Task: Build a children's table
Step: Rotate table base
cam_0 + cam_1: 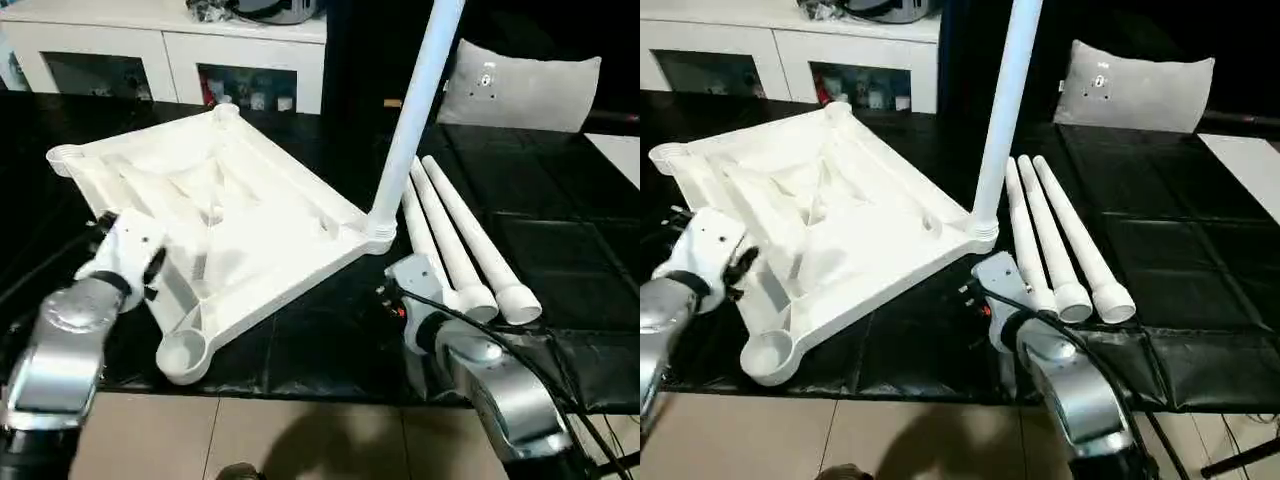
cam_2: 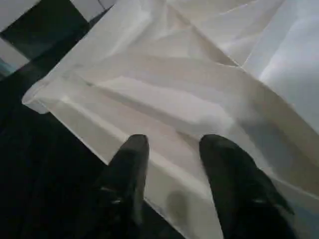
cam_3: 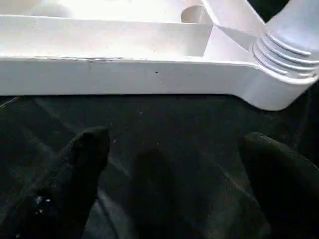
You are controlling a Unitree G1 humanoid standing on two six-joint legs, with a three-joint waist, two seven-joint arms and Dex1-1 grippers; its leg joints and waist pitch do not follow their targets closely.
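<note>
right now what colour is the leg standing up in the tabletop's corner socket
White, like the tabletop; the upright leg shows best in the left eye view.

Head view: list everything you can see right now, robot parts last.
Tabletop: one, white, upside down on the black work table, ribs up.
Fitted leg: one, white, upright in the tabletop's corner socket nearest the loose legs.
Loose legs: three, white, lying side by side to the right of the tabletop.
Cushion: one, grey, far right.
Cabinet: one, white, behind the work table.
Left claw: black fingers, open over the tabletop's near-left edge.
Right claw: black fingers, open above the black cover, before the socket holding the fitted leg.
</note>
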